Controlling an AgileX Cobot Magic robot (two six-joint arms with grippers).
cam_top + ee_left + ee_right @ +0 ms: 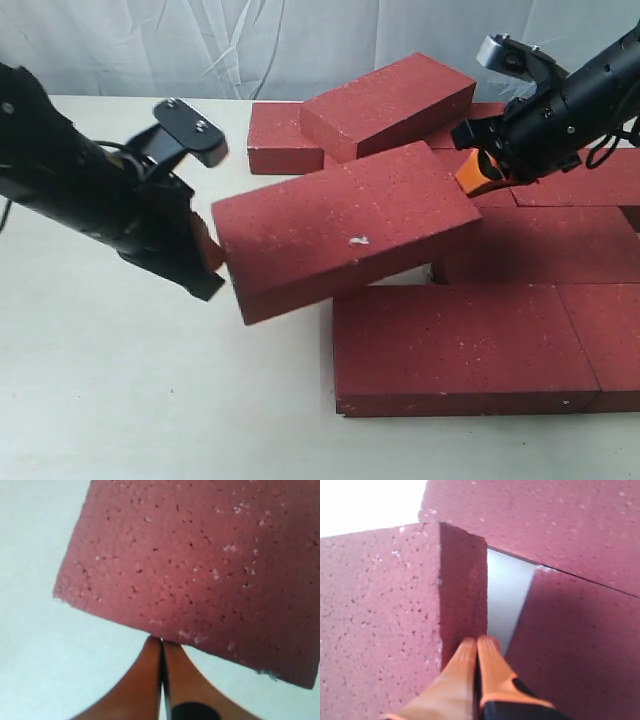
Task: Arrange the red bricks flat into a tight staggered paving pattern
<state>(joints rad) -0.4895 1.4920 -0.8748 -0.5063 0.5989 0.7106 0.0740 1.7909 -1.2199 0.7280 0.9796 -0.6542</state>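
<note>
One red brick with a small white chip (350, 230) lies skewed and raised, its right end over the laid bricks. My left gripper (215, 255) is shut, its orange fingertips (155, 647) touching the brick's left end (200, 555). At the brick's other end, my right gripper (478, 175) is also shut, with its fingertips (470, 647) against the end face (462, 590). Nothing sits between either pair of fingers. Flat bricks lie in front (460, 345) and in a middle row (540, 245). Whether the skewed brick rests on them or hangs between the tips, I cannot tell.
More red bricks sit at the back: one flat (285, 135) and one leaning on top (390, 100). Another flat brick fills the front right corner (610, 340). A strip of pale table (505, 595) shows between bricks. White curtain hangs behind.
</note>
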